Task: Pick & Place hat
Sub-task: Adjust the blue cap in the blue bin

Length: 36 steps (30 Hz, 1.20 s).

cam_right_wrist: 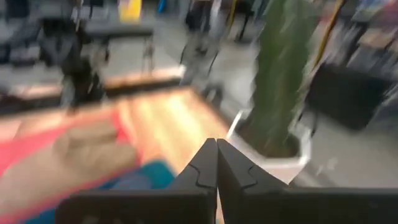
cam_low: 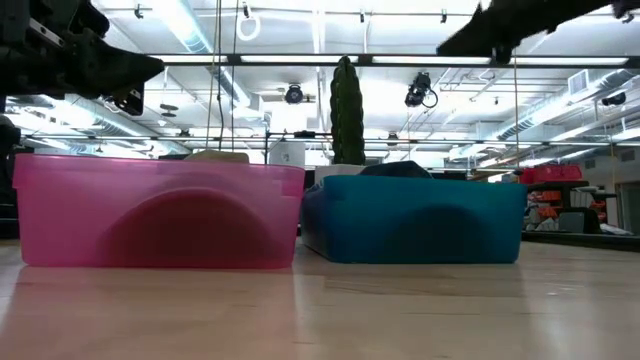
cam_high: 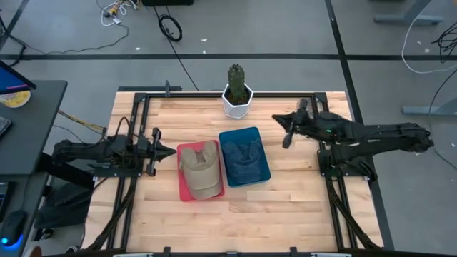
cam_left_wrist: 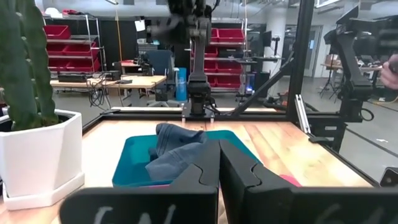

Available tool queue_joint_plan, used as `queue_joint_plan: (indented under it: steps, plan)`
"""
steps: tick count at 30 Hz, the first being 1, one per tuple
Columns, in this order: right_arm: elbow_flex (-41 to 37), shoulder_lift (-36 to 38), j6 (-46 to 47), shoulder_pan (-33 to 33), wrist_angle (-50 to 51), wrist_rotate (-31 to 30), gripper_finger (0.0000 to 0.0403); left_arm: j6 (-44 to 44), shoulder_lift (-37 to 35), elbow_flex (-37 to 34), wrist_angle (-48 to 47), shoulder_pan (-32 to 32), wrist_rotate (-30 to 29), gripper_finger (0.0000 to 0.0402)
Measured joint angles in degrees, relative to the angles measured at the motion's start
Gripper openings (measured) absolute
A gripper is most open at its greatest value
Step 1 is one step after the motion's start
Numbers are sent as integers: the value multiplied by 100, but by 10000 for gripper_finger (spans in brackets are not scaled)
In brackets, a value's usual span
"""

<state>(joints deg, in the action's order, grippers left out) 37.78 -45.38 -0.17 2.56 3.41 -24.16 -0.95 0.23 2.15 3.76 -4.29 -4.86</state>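
A tan hat (cam_high: 201, 168) lies in the pink bin (cam_high: 184, 187) at the table's middle; a blue denim hat (cam_high: 245, 158) lies in the teal bin (cam_high: 260, 173) right beside it. My left gripper (cam_high: 171, 152) is shut and empty, level at the pink bin's left side. My right gripper (cam_high: 287, 141) is shut and empty, raised above the table to the right of the teal bin. The left wrist view shows the denim hat (cam_left_wrist: 177, 149) in the teal bin (cam_left_wrist: 134, 163); the right wrist view shows the tan hat (cam_right_wrist: 74, 158) past the shut fingers (cam_right_wrist: 217, 163).
A cactus in a white pot (cam_high: 237, 98) stands at the table's far edge, behind the bins. Bare wooden tabletop (cam_high: 285, 214) lies in front of the bins. Black frame rails (cam_high: 143, 114) run along the table's sides.
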Motion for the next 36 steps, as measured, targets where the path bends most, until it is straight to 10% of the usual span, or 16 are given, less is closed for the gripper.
queue_joint_plan:
  steps: [13, 36]
  plan:
    - [276, -1729, 891, 660, 838, 1952, 1, 27, 9, -163, 185, 0, -243, 3]
    - [319, -4910, 1114, 678, -311, 2343, 0, 8, 11, -168, 189, -2, -240, 3]
